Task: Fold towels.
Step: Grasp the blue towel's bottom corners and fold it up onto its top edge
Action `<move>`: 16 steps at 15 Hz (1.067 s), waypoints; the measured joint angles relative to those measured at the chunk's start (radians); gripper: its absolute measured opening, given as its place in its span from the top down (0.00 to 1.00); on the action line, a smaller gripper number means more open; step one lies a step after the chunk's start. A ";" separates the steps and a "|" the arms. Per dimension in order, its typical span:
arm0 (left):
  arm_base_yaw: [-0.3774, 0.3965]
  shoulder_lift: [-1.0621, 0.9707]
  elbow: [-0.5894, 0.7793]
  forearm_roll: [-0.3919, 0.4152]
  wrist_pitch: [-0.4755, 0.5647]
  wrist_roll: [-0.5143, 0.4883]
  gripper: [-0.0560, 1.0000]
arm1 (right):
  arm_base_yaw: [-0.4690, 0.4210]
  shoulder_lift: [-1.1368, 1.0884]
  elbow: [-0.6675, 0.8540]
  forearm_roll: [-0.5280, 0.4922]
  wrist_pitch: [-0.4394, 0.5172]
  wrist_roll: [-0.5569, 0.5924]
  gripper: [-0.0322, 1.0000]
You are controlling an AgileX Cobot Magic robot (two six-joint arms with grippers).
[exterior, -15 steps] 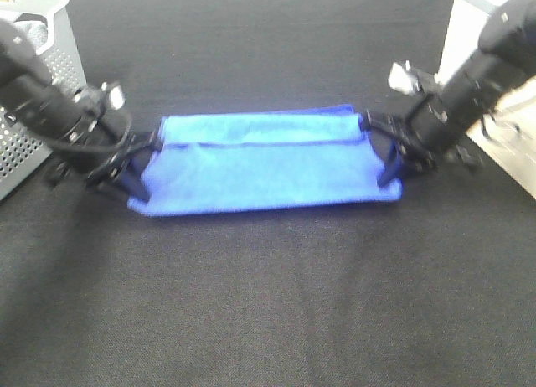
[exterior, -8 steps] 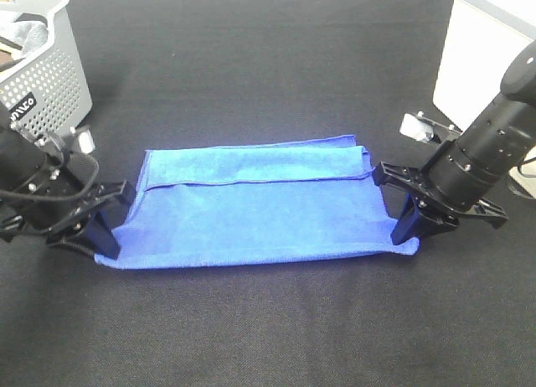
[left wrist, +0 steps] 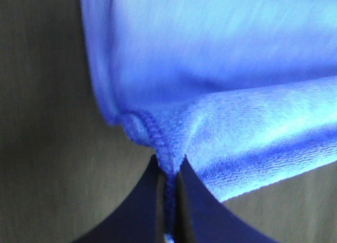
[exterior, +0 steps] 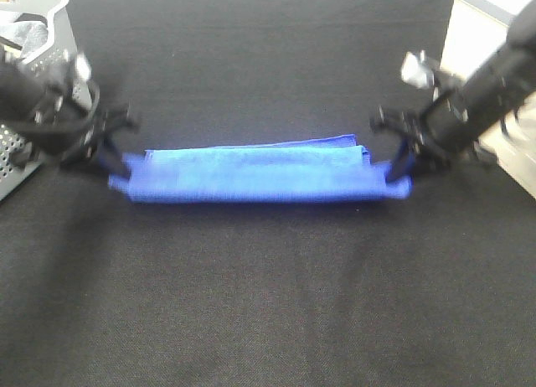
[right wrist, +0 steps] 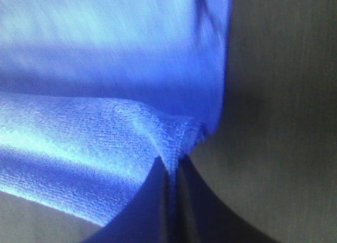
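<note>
The left gripper (exterior: 115, 171) pinches one towel (exterior: 260, 176) corner, jaws closed. The right gripper (exterior: 396, 172) clamps the opposite corner, and the towel spans between them.

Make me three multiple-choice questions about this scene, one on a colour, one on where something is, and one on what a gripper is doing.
1. The towel is:
A. red
B. blue
C. green

2. The basket stands:
A. at the far left corner of the table
B. on the towel
C. at the table's near edge

3. The left gripper is:
A. open above the towel
B. shut on the towel's corner
C. shut on the basket

Answers:
1 B: the cloth is bright blue in every view.
2 A: the high view shows it at the far left.
3 B: the wrist view shows its jaws pinching the hem.
</note>
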 joint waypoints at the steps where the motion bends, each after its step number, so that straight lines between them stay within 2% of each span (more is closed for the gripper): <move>1: 0.003 0.010 -0.039 0.006 -0.009 -0.016 0.94 | 0.000 0.032 -0.055 -0.002 0.009 0.000 0.97; 4: 0.043 0.080 -0.155 0.025 -0.009 -0.047 0.94 | 0.000 0.162 -0.255 -0.004 0.057 0.000 0.97; 7: 0.047 0.179 -0.228 0.025 -0.010 -0.039 0.94 | 0.000 0.254 -0.370 -0.008 0.065 0.000 0.97; 10: 0.047 0.281 -0.295 -0.018 -0.010 -0.035 0.91 | 0.000 0.314 -0.400 -0.030 0.051 0.000 0.96; 11: 0.047 0.307 -0.309 -0.032 -0.009 -0.034 0.85 | 0.000 0.325 -0.401 -0.030 0.047 0.000 0.90; 12: 0.047 0.307 -0.309 -0.032 -0.009 -0.034 0.85 | 0.000 0.325 -0.401 -0.030 0.047 0.000 0.90; 13: 0.047 0.327 -0.319 -0.042 -0.009 -0.031 0.74 | 0.000 0.331 -0.401 -0.030 0.042 0.000 0.81; 14: 0.047 0.332 -0.324 -0.045 -0.011 -0.031 0.51 | 0.000 0.331 -0.404 -0.030 0.040 0.001 0.65; 15: 0.047 0.332 -0.325 -0.045 -0.011 -0.031 0.43 | 0.000 0.331 -0.407 -0.030 0.041 0.004 0.45; 16: 0.047 0.331 -0.327 -0.044 -0.012 -0.031 0.26 | 0.000 0.331 -0.416 -0.031 0.064 0.010 0.24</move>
